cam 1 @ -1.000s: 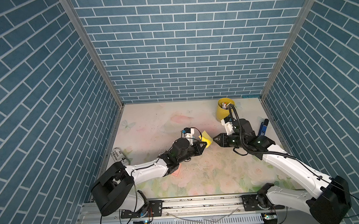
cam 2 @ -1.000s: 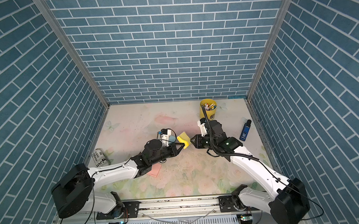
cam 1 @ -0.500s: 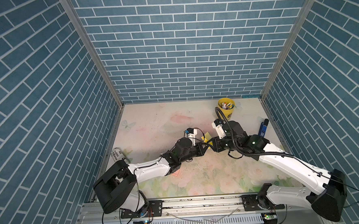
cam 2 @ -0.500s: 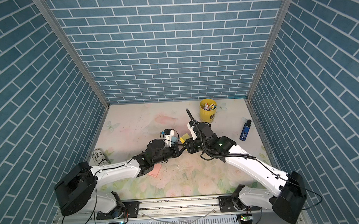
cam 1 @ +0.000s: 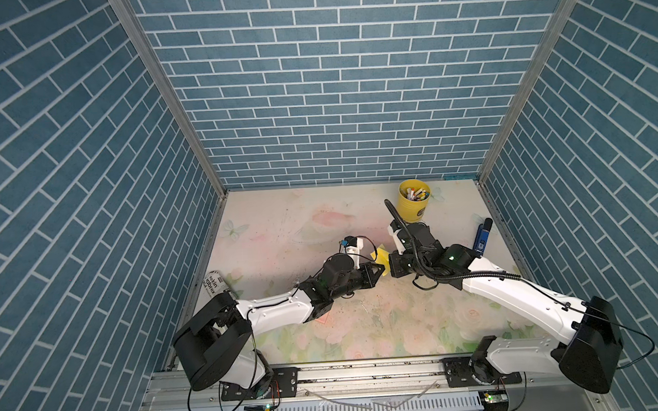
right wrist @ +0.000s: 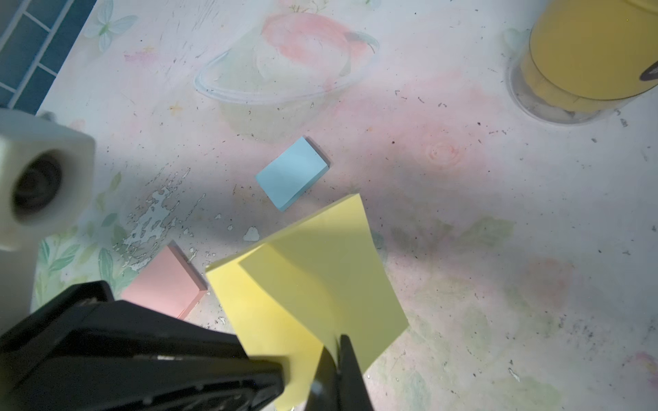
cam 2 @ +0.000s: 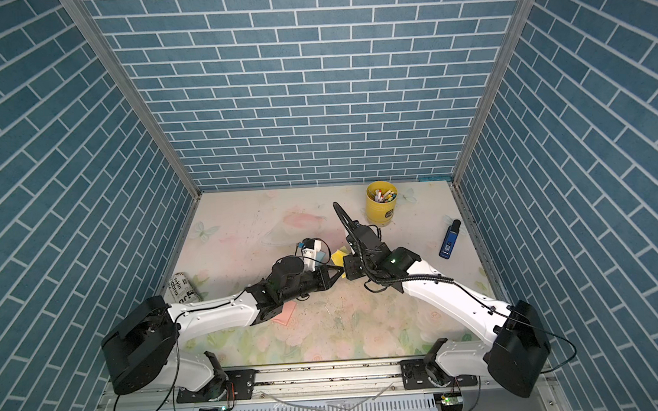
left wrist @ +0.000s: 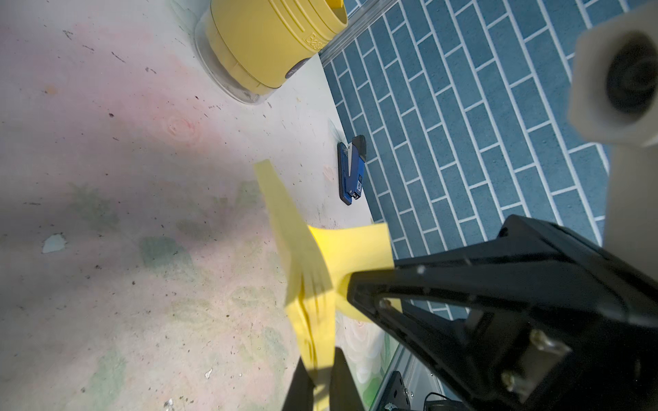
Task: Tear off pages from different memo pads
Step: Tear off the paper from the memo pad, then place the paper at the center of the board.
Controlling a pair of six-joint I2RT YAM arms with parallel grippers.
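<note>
**A:** Where is the yellow memo pad (right wrist: 263,306)?

**B:** Lifted off the table (cam 1: 282,224), roughly mid-table, between the two arms. The left gripper (right wrist: 285,377) is pressed shut on one corner of it; in the right wrist view its black fingers pinch the pad's lower edge.

**A:** And the right gripper (right wrist: 340,370)?

**B:** Clamped together on the yellow page (right wrist: 331,270), the top sheet, which curls up and away from the pad while one edge is still attached. In the left wrist view the same sheet (left wrist: 285,217) bends off the block (left wrist: 352,256) and runs down into the dark fingertips (left wrist: 341,384) of the right gripper.

**A:** The other pads?

**B:** The blue memo pad (right wrist: 292,173) lies flat on the table, farther toward the back edge than the held pad. The pink memo pad (right wrist: 165,286) lies flat too, nearer the front edge and partly under the left arm; a top view shows its corner (cam 2: 284,313) poking out beneath the forearm.

**A:** Anything else on the table?

**B:** A yellow cup (cam 1: 414,206) of small sticks near the back right corner, a blue stapler (cam 2: 450,239) by the right edge, and a printed roll (cam 1: 215,282) against the left edge.

**A:** Loose pages?

**B:** I can't make any out.
</note>
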